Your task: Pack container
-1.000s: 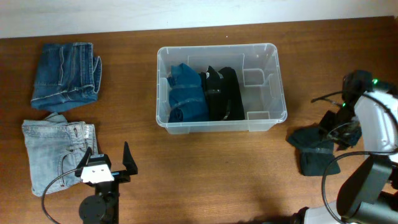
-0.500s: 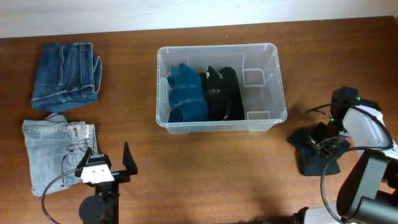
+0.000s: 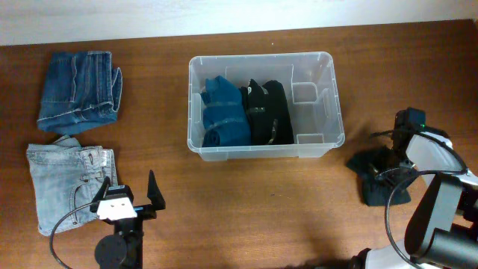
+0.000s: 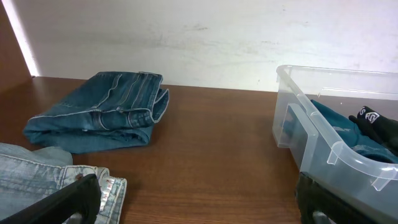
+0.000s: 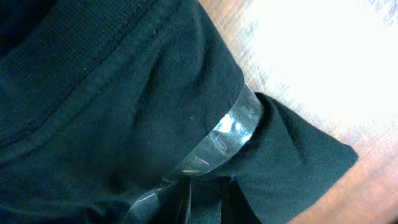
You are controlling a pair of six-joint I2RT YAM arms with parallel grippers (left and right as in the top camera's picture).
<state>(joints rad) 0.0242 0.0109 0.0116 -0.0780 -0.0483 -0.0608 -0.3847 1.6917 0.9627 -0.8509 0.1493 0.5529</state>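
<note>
The clear container (image 3: 334, 97) stands mid-table and holds a folded blue garment (image 3: 224, 112) and a folded black garment (image 3: 269, 112); its right part shows bare bottom. It also shows in the left wrist view (image 4: 348, 158). A dark garment (image 3: 372, 175) lies on the table to the container's right. My right gripper (image 3: 396, 168) is down on it, fingers (image 5: 208, 199) closed narrowly on its fabric (image 5: 106, 93) beside a clear tape band (image 5: 230, 127). My left gripper (image 3: 131, 190) is open and empty at the front left, raised over the table (image 4: 199, 199).
Folded dark blue jeans (image 3: 78, 90) lie at the back left, also in the left wrist view (image 4: 99, 112). Folded light blue jeans (image 3: 67, 183) lie at the front left, just left of my left gripper (image 4: 37, 177).
My right arm has moved left and down onto the dark garment, and its fingers have closed on the fabric. The left arm and the container have not moved.
</note>
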